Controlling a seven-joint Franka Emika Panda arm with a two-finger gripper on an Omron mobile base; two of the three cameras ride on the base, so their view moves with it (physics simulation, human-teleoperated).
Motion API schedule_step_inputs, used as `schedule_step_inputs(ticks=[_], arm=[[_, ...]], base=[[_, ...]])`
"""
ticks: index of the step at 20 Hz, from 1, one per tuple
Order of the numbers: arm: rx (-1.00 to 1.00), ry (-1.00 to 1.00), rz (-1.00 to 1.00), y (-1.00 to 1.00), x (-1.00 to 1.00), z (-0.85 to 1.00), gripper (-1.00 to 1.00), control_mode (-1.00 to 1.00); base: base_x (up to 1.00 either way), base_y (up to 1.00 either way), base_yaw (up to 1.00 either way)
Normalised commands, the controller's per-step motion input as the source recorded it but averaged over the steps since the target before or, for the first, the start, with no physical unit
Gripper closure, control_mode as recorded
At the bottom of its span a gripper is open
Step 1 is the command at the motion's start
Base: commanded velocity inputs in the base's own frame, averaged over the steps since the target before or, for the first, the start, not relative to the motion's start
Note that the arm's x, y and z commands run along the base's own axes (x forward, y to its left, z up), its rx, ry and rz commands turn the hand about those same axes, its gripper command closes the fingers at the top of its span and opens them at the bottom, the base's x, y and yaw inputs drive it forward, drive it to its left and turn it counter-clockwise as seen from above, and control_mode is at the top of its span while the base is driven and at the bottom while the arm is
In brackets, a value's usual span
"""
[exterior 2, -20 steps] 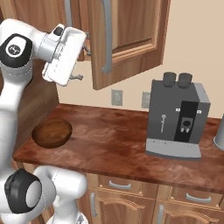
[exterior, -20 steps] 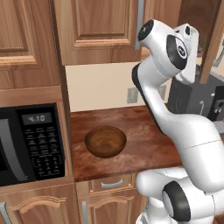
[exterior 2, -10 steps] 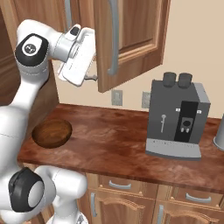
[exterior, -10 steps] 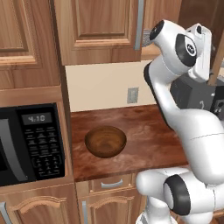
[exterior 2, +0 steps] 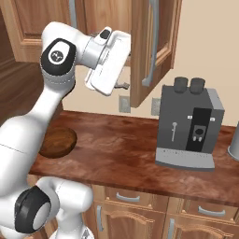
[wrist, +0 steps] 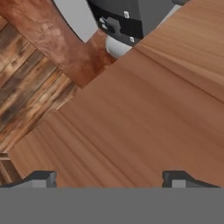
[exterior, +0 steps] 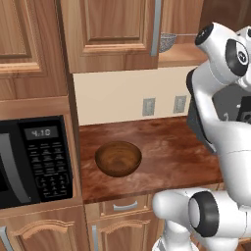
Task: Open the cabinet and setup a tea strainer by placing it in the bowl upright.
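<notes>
We see the brown stone counter (exterior: 162,152), well below the jaws, bearing the wooden bowl (exterior: 118,158) on its left part and the grey coffee machine (exterior 2: 189,126) on its right. Level with the jaws, the cabinet shelf (exterior: 179,55) carries the tea strainer (exterior: 167,42), its wire handle lying across the shelf.

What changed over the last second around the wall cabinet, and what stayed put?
The cabinet's right door swung further out, now standing well open; the arm swept rightward with it. That uncovers the tea strainer on the shelf. The gripper is open, its fingers apart against the door's wood, gripping nothing. The bowl, coffee machine and microwave have not moved.
</notes>
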Motion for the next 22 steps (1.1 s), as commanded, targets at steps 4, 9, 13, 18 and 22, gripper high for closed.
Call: schedule_step_inputs(ticks=[4,9,13,18,22], arm=[[0.00,0.00,0.00,-0.07,0.00,0.00,-1.00,-1.00],[-0.01,0.01,0.01,0.14,0.01,0.00,-1.00,-1.00],[0.05,0.00,0.00,-0.45,0.04,-0.09,-1.00,-1.00],[0.02,0.00,0.00,-0.34,0.02,-0.01,-1.00,-1.00],[0.00,0.00,0.00,-0.01,0.00,0.00,-1.00,-1.00]], base=[[0.00,0.00,0.00],[0.00,0.00,0.00],[0.00,0.00,0.00],[0.00,0.00,0.00],[0.00,0.00,0.00]])
